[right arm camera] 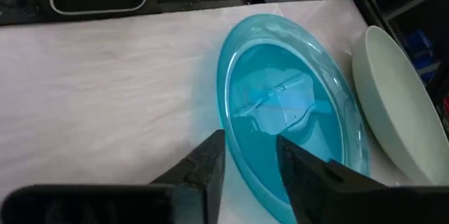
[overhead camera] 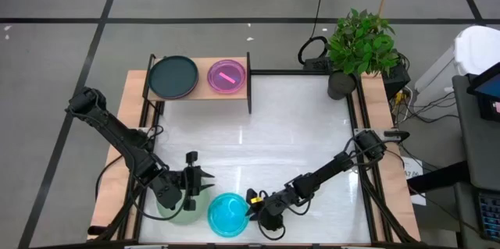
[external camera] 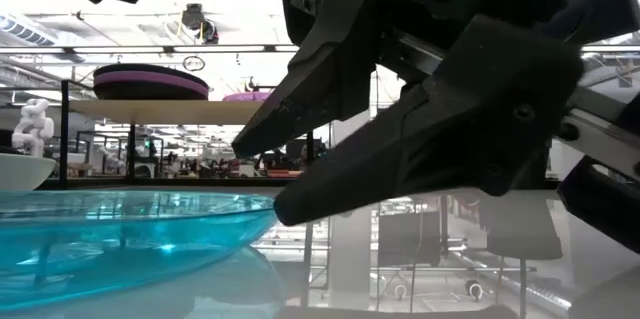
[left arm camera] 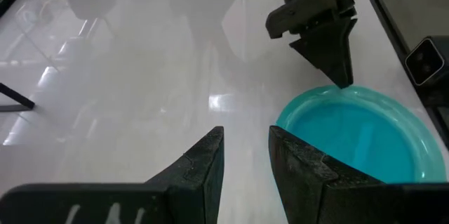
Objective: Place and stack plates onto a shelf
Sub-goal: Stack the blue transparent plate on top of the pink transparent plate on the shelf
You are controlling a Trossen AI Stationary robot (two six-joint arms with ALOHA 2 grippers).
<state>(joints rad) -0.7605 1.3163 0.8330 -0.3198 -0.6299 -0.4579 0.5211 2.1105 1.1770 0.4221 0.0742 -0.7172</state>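
On the white tabletop (overhead camera: 258, 124), the right claw (overhead camera: 251, 206) straddles the cyan plate's (overhead camera: 227, 214) rim, narrow but not clamped, ready to lift; left claw (overhead camera: 205, 180) waits narrow.

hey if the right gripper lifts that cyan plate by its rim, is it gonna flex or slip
The cyan plate looks like translucent, glossy plastic, so it is probably light and fairly stiff, with little flex. Its smooth, sloped rim may slip between the right gripper's narrow fingers. Held at one edge only, it will likely droop. On the shiny white table it would probably slide when pushed.
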